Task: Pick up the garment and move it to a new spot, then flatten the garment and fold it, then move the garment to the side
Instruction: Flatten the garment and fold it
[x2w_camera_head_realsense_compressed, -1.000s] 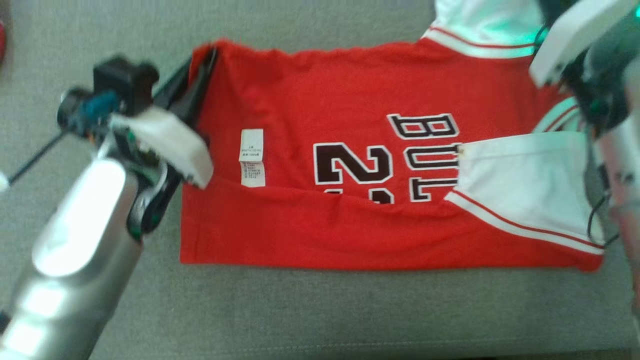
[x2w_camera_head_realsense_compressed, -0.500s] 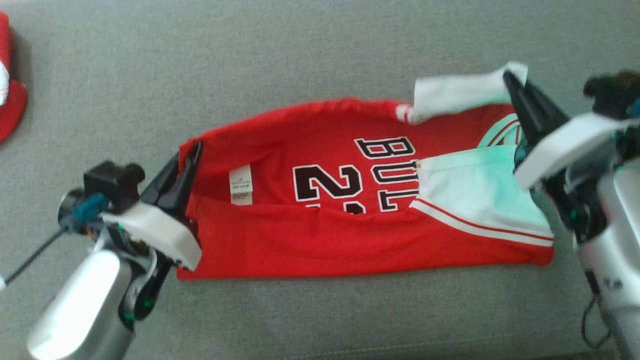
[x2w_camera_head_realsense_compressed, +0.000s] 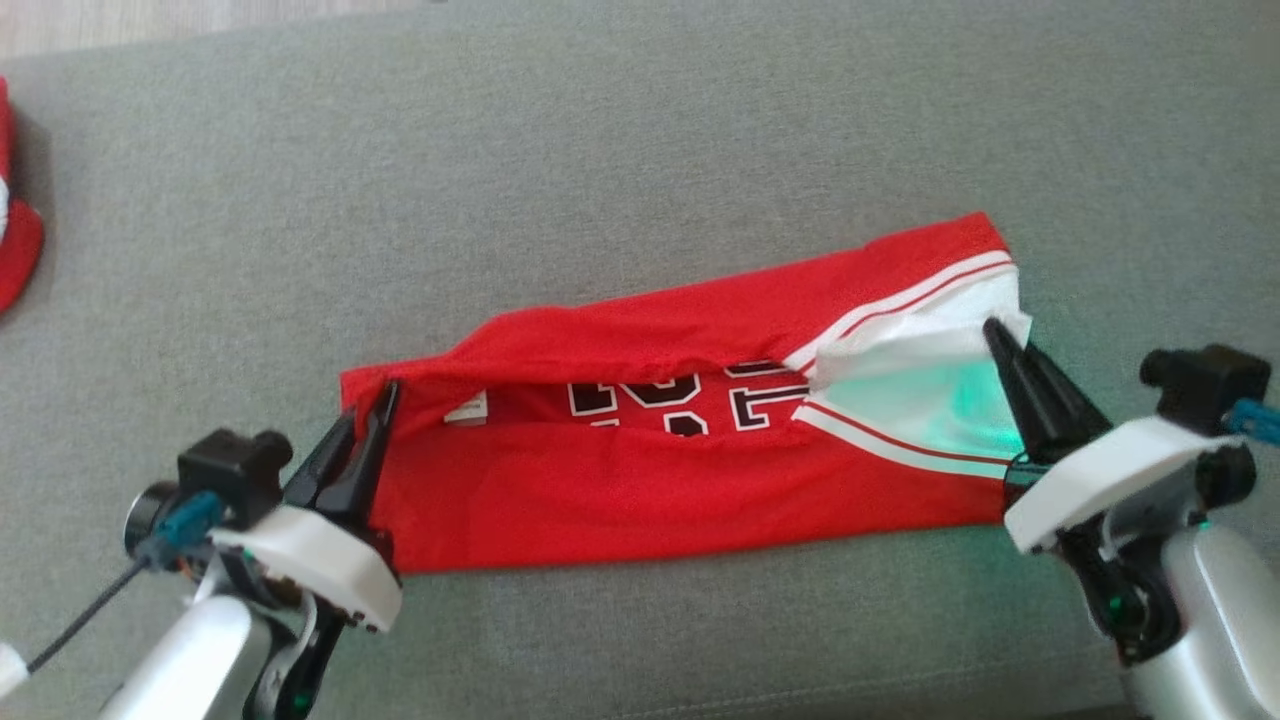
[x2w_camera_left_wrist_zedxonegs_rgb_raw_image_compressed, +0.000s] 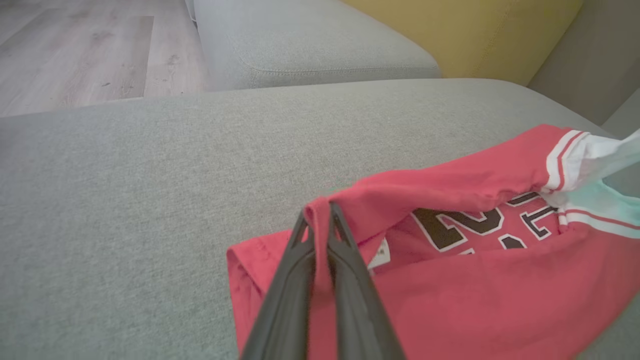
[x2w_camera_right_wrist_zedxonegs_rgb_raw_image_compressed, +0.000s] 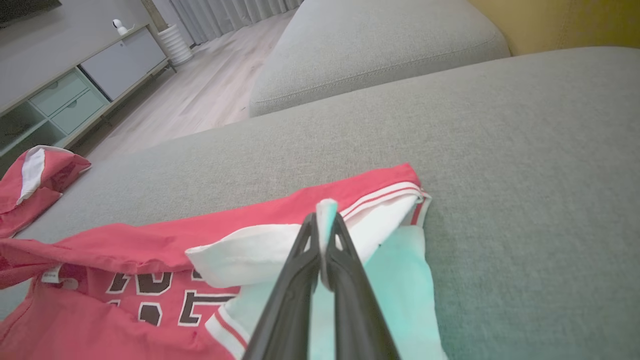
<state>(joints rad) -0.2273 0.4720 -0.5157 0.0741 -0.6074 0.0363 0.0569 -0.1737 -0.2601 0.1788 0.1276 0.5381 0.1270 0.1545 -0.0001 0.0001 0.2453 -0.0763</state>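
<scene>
Head view shows me the jersey (x2w_camera_head_realsense_compressed: 650, 480) stretched across the grey cushion (x2w_camera_head_realsense_compressed: 600, 150) beneath it, its far long edge rolled over toward the near one so only a narrow strip of the front shows between them. My left arm (x2w_camera_head_realsense_compressed: 190, 660) comes in low from off the jersey's left end, fingers angled up and inward. The left gripper (x2w_camera_head_realsense_compressed: 385, 395) is pinched tight on the red hem corner there, and the left wrist view shows cloth squeezed between the two dark fingers. My right arm (x2w_camera_head_realsense_compressed: 1200, 620) reaches in from off the jersey's right end, fingers slanting up and inward. The right gripper (x2w_camera_head_realsense_compressed: 990, 325) is clamped on a tuft of the white sleeve fabric, which the right wrist view shows poking out past the fingertips. Black, white-edged lettering (x2w_camera_head_realsense_compressed: 640, 395) peeks through the gap, cut off by the fold, so I cannot read it. A small white label (x2w_camera_head_realsense_compressed: 468, 408) sits near the jersey's left end, its print too small to make out.
</scene>
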